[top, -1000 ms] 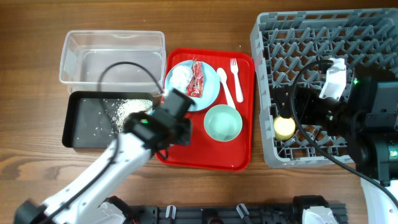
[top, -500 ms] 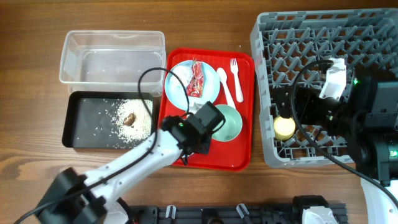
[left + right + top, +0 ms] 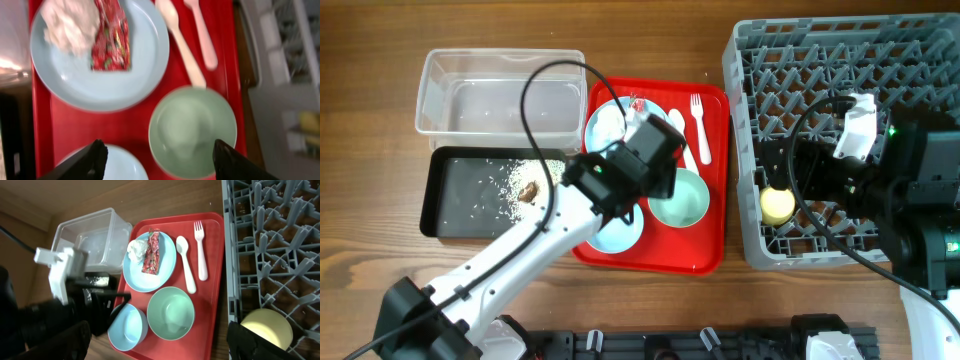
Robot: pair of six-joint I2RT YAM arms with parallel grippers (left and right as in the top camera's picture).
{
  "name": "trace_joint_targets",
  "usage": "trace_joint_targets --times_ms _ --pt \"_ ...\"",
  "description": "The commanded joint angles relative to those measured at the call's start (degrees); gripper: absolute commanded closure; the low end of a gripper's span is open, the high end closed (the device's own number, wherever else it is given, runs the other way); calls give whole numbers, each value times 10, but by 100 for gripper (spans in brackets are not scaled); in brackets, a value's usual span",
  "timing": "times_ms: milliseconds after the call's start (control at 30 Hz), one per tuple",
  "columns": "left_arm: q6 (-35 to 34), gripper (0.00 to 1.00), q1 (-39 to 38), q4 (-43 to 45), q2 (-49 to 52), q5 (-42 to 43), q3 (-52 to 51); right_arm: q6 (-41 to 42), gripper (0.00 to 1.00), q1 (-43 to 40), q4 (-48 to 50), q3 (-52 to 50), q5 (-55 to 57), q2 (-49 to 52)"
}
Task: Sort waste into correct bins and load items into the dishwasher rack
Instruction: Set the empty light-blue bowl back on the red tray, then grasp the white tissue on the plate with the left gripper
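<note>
My left gripper hangs open over the red tray, with nothing between its fingers. Below it lie the small light blue bowl and the mint green bowl. The light blue plate carries the white tissue ball and the red wrapper. Beside it lie the white spoon and fork. My right gripper stays open above the grey dishwasher rack, near the yellow cup standing in it. Rice and a brown bit lie in the black tray.
The clear tub stands behind the black tray at the left. The red tray sits between the bins and the rack. My left arm stretches over the tray's front left corner, hiding part of the plate overhead.
My left arm moved a short way over the red tray and rose a little. It let go of the small blue bowl there and opened. The right arm has not moved.
</note>
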Motion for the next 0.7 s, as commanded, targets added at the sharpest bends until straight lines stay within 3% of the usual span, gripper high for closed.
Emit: trace_joint_targets --times_ms 0,167,267,333,367,400,467,667 --pt "24 36 42 42 23 -16 6 5 11 0 1 5 -11 3" --pt "46 38 57 57 52 2 6 5 11 0 -2 5 -11 3" --pt "49 32 56 64 52 2 6 3 8 0 -2 5 -11 3" --pt "49 23 56 61 52 2 6 3 7 0 -3 5 -11 3" --pt "49 11 56 59 52 2 6 3 0 0 -4 5 -11 3" --pt "49 8 56 56 52 2 6 3 0 0 -3 5 -10 3" --pt "52 17 56 50 52 0 6 3 0 0 -6 5 -10 3" --pt "70 23 75 108 58 -1 10 0 0 0 -12 5 -11 3"
